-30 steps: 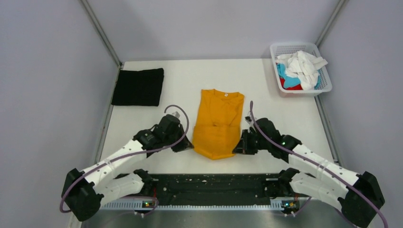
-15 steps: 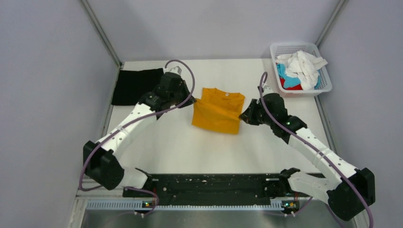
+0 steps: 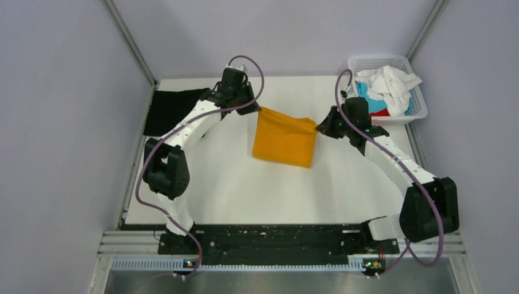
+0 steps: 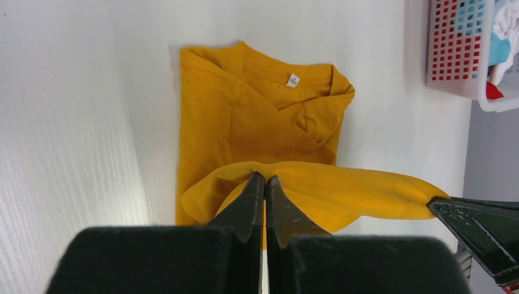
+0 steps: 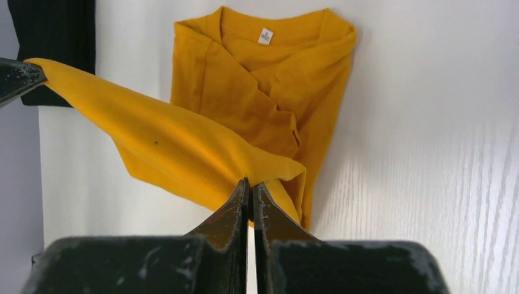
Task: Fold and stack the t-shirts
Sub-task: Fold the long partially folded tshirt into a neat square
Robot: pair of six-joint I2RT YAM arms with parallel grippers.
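The mustard-orange t-shirt (image 3: 286, 138) lies mid-table, its bottom half lifted and carried over its top half. My left gripper (image 3: 257, 109) is shut on the hem's left corner (image 4: 257, 174). My right gripper (image 3: 319, 127) is shut on the hem's right corner (image 5: 257, 177). The hem hangs stretched between them above the shirt. The white neck label (image 4: 293, 79) shows in both wrist views (image 5: 265, 35), still uncovered. A folded black t-shirt (image 3: 173, 110) lies at the back left, partly behind my left arm. White, light-blue and red shirts (image 3: 385, 89) sit crumpled in the basket.
The white mesh basket (image 3: 417, 107) stands at the back right corner, close to my right arm. Grey walls enclose the table on three sides. The black rail (image 3: 269, 242) runs along the near edge.
Both grippers have carried the orange shirt's bottom hem from the near side up and toward the back, over the collar end. Both arms are now stretched far back.
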